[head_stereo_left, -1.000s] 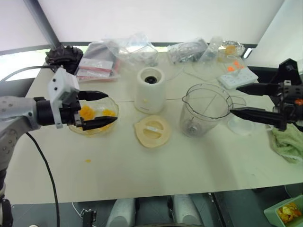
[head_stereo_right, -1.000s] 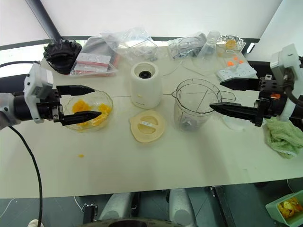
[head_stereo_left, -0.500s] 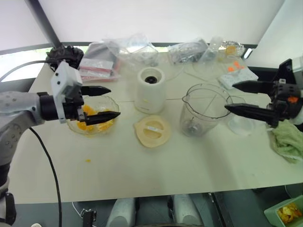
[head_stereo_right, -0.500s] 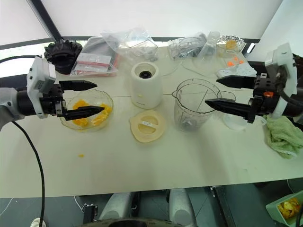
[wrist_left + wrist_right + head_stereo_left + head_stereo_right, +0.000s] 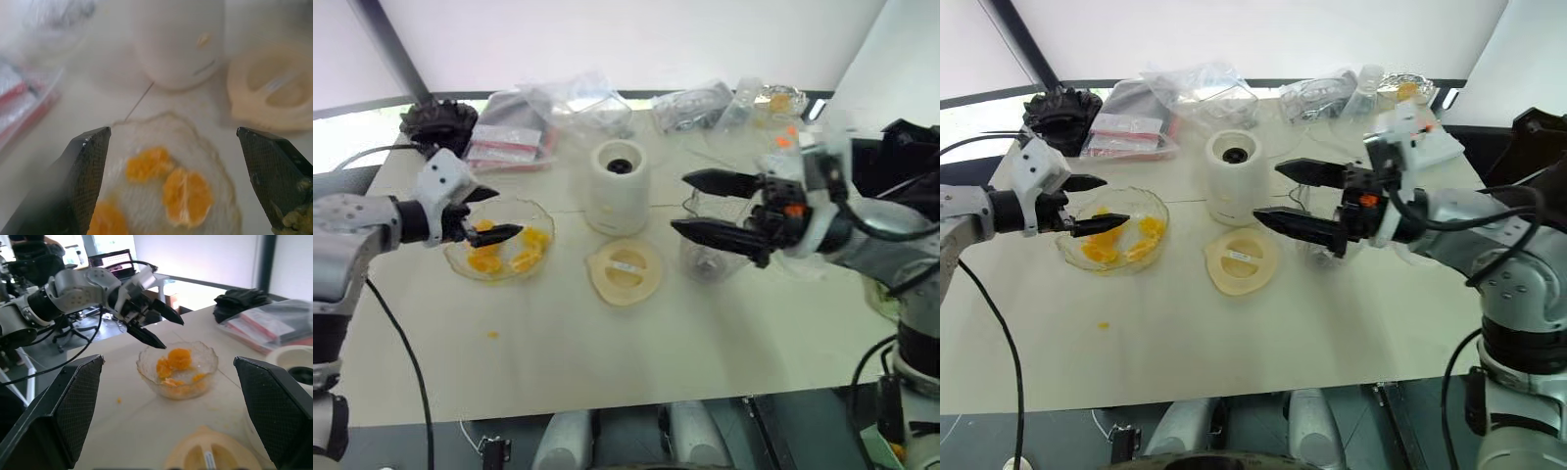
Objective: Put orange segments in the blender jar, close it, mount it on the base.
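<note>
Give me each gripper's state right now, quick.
Left gripper: open, empty, over the glass bowl of orange segments.
Right gripper: open, empty, in front of the blender jar.

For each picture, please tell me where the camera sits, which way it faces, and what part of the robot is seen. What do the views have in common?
Head views: look forward and down over the table; both arms show.
Left wrist view: looks along the open left gripper at the orange segments in the glass bowl, the base beyond.
Right wrist view: looks along the open right gripper toward the bowl and the left gripper.
Shared: the bowl of segments.
</note>
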Motion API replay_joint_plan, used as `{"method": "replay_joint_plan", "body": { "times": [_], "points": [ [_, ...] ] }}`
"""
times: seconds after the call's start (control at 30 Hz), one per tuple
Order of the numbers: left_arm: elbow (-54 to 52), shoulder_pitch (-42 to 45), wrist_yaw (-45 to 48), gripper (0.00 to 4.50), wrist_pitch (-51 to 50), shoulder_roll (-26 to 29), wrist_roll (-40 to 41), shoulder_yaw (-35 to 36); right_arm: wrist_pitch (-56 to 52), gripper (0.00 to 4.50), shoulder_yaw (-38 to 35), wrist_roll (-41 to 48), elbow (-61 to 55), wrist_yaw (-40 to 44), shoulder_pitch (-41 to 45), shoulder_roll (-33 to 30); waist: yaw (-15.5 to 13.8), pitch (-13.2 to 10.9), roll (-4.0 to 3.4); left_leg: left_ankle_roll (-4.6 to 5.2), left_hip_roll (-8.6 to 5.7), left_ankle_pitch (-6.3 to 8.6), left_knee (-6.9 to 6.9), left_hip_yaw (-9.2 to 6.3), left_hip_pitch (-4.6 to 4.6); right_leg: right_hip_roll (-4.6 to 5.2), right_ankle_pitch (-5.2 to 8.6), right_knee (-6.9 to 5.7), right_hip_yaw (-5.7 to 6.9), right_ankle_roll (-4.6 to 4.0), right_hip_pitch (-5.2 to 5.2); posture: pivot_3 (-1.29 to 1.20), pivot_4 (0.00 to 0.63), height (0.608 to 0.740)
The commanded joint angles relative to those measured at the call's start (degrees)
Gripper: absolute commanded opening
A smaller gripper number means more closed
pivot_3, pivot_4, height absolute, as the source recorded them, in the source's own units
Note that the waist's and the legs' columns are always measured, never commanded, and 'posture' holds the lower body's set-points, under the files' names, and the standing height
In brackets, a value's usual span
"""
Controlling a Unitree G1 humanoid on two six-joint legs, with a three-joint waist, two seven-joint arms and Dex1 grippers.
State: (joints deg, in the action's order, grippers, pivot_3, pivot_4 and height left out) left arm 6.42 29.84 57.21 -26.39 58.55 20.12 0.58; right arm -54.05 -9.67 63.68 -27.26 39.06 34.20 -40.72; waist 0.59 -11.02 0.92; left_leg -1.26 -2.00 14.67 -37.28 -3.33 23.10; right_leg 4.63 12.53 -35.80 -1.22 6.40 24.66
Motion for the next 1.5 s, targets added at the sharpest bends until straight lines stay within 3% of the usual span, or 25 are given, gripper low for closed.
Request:
{"method": "replay_joint_plan", "body": {
  "times": [0.03,0.27,0.6,0.83,0.97,1.1,1.5],
  "points": [
    [3.91,3.09,1.26,4.31,3.56,0.64,-2.91,0.82,1.45,4.46,1.39,-0.77,-2.02,-0.88,0.62,1.22,-0.27,0.01,0.03,0.0,-0.03,0.0,-0.06,-0.09,0.19,0.04,0.0,0.0,0.08,0.01,0.11,0.0,0.15,0.74],
    [10.22,4.15,1.09,4.31,11.62,0.37,-12.75,-3.61,1.9,4.46,2.84,-1.62,-2.63,-1.26,-1.62,1.79,0.09,0.01,0.03,0.02,-0.14,0.01,-0.21,-0.06,0.26,0.21,-0.05,-0.1,0.07,0.08,0.19,0.0,0.15,0.74],
    [34.2,18.06,15.95,4.31,14.05,-8.27,-17.18,-11.53,5.83,4.46,14.04,-12.01,-1.04,1.05,-4.83,6.67,0.26,0.01,0.04,0.07,-0.14,0.04,-0.63,-0.08,0.3,-0.07,-0.05,-0.37,0.12,0.06,0.14,0.0,0.15,0.74],
    [51.49,26.11,19.12,4.31,19.04,-13.18,-23.64,-15.4,6.16,4.46,14.99,-14.39,-0.82,-0.24,-4.57,9.82,0.24,0.02,0.08,0.13,-0.2,0.07,-0.75,-0.13,0.31,-0.03,-0.05,-0.38,0.19,0.09,0.05,0.0,0.15,0.74],
    [58.09,28.68,19.0,4.31,21.94,-15.39,-27.12,-16.75,5.32,4.46,16.59,-16.18,-2.3,0.54,-6.86,8.5,0.24,0.03,0.08,0.14,-0.18,0.08,-0.75,-0.14,0.29,-0.04,-0.05,-0.42,0.2,0.09,0.06,0.0,0.15,0.74],
    [62.29,30.64,19.14,4.31,23.26,-17.75,-29.22,-17.08,6.71,4.46,20.01,-21.19,-3.75,2.0,-10.79,5.32,0.01,0.02,0.12,0.15,-0.21,0.08,-0.77,-0.15,0.31,-0.01,-0.04,-0.41,0.2,0.09,0.05,0.0,0.15,0.74],
    [66.77,31.66,13.98,4.31,24.34,-22.61,-32.18,-16.45,6.19,4.46,18.51,-22.68,-5.14,1.81,-14.07,4.88,0.19,0.03,0.13,0.19,-0.2,0.11,-0.83,-0.15,0.28,-0.01,-0.05,-0.42,0.19,0.12,0.02,0.0,0.15,0.74]
  ]
}}
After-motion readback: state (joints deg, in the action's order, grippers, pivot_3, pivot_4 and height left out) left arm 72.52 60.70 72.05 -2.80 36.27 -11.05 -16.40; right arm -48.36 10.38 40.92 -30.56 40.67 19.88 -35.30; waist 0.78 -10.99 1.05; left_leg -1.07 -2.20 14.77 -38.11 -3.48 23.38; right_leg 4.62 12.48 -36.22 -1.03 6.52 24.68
